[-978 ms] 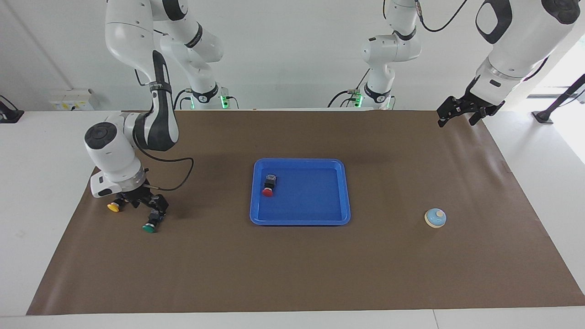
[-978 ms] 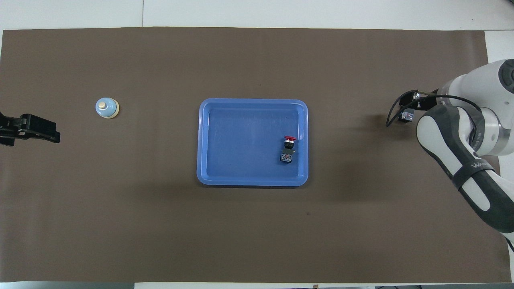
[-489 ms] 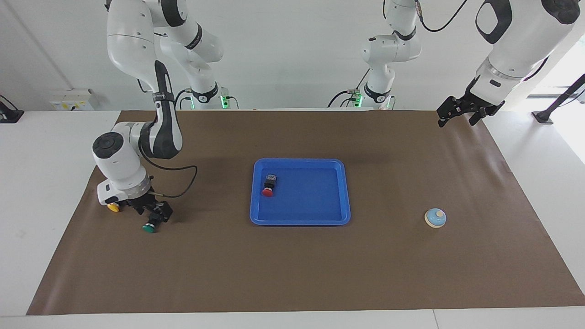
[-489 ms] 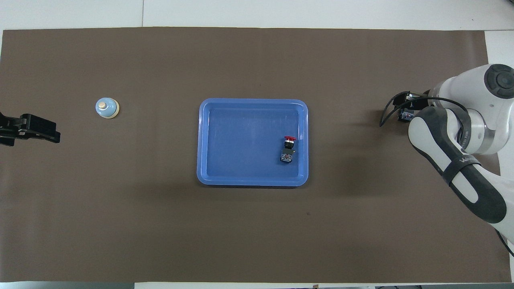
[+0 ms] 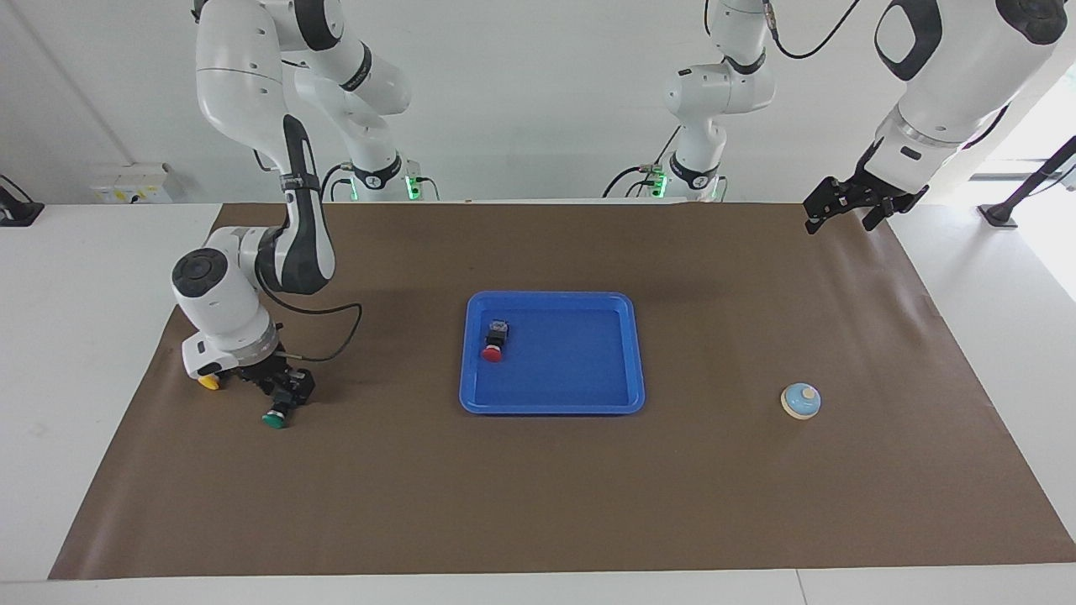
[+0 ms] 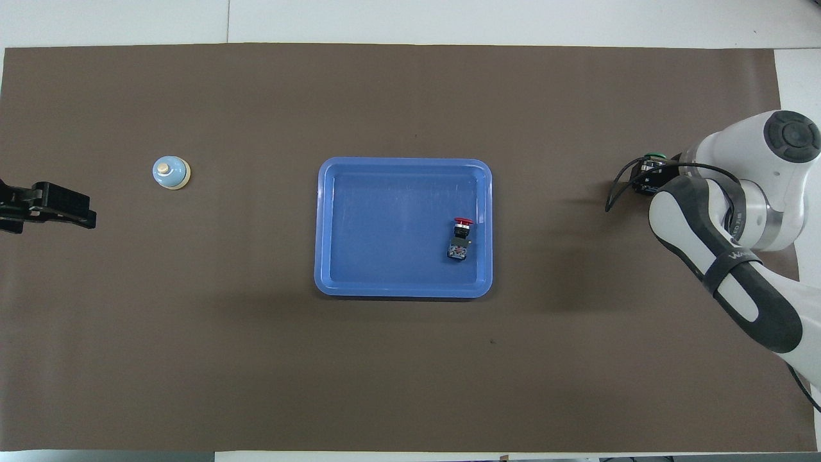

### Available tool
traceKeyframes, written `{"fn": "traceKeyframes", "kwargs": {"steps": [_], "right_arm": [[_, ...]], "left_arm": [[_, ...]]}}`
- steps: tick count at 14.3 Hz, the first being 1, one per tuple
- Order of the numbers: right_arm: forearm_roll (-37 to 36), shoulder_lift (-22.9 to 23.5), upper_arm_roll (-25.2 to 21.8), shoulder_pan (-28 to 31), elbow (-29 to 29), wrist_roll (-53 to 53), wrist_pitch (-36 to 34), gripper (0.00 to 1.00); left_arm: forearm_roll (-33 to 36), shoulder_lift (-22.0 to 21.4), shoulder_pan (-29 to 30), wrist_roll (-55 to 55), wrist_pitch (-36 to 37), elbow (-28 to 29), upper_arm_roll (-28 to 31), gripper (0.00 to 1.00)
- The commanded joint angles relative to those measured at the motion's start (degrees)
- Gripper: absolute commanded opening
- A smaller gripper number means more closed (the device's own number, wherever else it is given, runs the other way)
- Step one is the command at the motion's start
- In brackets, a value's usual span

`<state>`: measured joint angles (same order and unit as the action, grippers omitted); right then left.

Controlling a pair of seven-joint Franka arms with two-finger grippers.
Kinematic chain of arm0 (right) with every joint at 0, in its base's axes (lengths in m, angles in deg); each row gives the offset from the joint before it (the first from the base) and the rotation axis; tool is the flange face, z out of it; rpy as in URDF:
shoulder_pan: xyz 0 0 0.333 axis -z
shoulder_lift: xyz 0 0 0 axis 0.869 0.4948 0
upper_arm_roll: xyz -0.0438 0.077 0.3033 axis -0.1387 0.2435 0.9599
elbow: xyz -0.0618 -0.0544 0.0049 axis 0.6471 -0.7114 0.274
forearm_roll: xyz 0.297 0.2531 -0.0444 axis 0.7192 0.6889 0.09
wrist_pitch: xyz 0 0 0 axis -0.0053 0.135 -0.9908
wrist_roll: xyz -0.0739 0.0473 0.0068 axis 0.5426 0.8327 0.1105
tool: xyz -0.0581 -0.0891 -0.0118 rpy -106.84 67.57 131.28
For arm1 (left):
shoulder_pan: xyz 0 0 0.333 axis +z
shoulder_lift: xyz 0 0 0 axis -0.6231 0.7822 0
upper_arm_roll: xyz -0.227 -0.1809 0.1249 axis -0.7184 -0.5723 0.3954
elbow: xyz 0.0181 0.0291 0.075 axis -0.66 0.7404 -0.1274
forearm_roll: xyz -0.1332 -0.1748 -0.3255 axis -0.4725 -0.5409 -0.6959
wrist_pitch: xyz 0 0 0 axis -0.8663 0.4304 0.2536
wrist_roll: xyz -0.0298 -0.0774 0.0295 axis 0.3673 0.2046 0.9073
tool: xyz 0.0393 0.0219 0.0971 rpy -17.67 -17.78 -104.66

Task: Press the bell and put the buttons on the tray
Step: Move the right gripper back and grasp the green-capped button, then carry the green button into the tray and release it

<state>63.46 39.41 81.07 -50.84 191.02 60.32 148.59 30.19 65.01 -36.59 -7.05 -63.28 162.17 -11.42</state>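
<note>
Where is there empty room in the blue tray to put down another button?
Most of the blue tray is bare: everything from the red button toward the left arm's end. It is crowded around the right gripper, among the green button and yellow button.

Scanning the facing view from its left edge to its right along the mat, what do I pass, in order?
Yellow button → green button, with the right claw down on it → red button in the blue tray → bell → left claw, raised over the mat's corner.
</note>
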Motion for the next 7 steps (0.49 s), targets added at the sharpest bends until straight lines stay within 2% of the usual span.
{"fn": "traceKeyframes", "kwargs": {"steps": [1, 4, 5, 7], "right_arm": [[-1.0, -0.7, 0.7, 1.1, 0.4, 2.5, -0.9, 0.0], [-1.0, -0.7, 1.2, 0.1, -3.1, 2.3, -5.4, 0.0], [-1.0, -0.7, 1.4, -0.3, -5.6, 2.2, -8.4, 0.0], [-0.1, -0.5, 1.6, -4.7, -13.3, 0.8, -17.0, 0.0]], "left_arm": [[0.6, -0.9, 0.2, -0.2, 0.4, 0.3, 0.0, 1.0], [0.6, -0.9, 0.1, -0.2, 0.4, 0.3, 0.0, 1.0], [0.6, -0.9, 0.2, -0.2, 0.4, 0.3, 0.0, 1.0], [0.6, -0.9, 0.2, -0.2, 0.4, 0.3, 0.0, 1.0]]}}
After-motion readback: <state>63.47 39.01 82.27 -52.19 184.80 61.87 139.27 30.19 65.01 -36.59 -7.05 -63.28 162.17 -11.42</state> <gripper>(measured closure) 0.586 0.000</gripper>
